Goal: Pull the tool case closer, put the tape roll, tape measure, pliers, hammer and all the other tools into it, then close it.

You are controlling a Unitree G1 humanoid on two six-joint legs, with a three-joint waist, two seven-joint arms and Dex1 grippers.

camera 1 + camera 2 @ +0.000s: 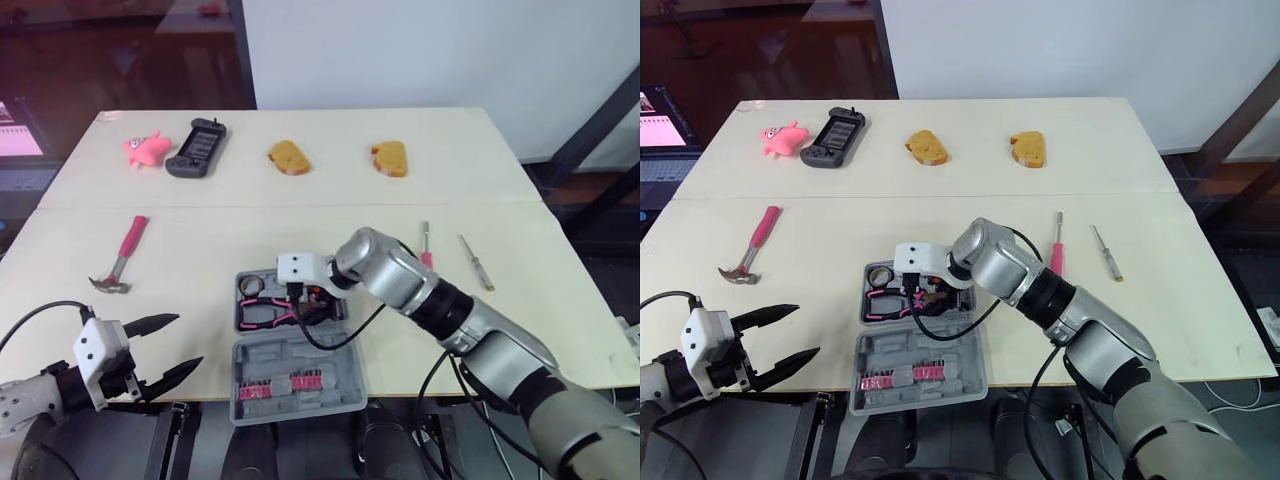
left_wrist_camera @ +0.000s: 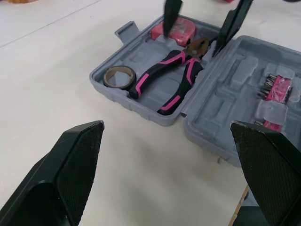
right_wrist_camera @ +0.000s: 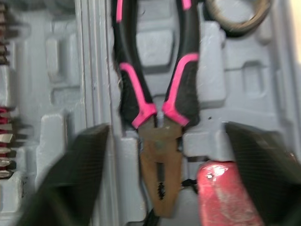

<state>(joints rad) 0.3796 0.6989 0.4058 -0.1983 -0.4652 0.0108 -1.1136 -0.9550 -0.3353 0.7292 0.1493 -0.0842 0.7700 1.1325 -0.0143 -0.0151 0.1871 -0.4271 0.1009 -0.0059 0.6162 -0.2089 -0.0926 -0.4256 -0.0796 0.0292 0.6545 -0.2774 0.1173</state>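
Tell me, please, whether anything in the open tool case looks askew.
The pliers lie in the tool case with handles spread, one close beside the hinge ridge, seemingly atop the moulded recesses rather than seated in one. The right hand hovers open over their head.

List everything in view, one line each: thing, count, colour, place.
table: 1, cream, under everything
tool case: 1, grey, open, by the near edge
pliers: 1, pink and black, in the case's far half
tape roll: 1, dark, in the case by the pliers' handles
tape measure: 1, red, in the case by the pliers' head
bit strips: 2, pink, case's near half
hammer: 1, pink handle, left of the case
screwdrivers: 2, one pink-handled, one pale, right of the case
toy: 1, pink, far left
handheld device: 1, black, beside the toy
bread-shaped pieces: 2, brown, far side
left claw: 1, black, open, near-left edge
right claw: 1, black, open, over the pliers' head
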